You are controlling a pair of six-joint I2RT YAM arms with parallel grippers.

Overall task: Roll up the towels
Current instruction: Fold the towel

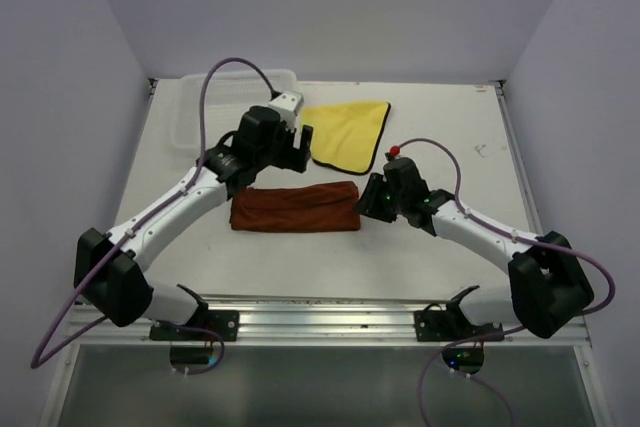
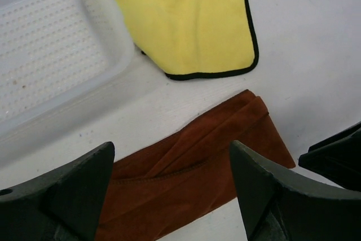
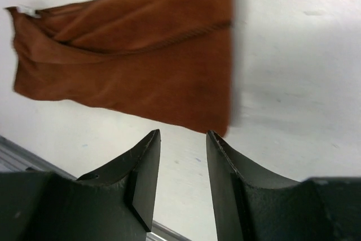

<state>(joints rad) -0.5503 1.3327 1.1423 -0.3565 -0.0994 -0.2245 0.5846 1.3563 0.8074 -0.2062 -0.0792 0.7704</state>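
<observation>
The rust-brown towel (image 1: 295, 207) lies folded into a long strip across the middle of the table. It also shows in the left wrist view (image 2: 197, 167) and the right wrist view (image 3: 141, 55). The yellow towel (image 1: 350, 132) with a dark hem lies flat behind it, also in the left wrist view (image 2: 192, 21). My left gripper (image 1: 296, 154) hangs wide open and empty above the strip's far edge, its jaws (image 2: 172, 167) well apart. My right gripper (image 1: 368, 197) is at the strip's right end, open a little and empty (image 3: 181, 139), just short of the cloth.
A white plastic mesh basket (image 1: 180, 112) stands at the back left, close to the yellow towel, also in the left wrist view (image 2: 51, 55). A metal rail (image 1: 320, 312) runs along the near table edge. Purple walls enclose the sides and back.
</observation>
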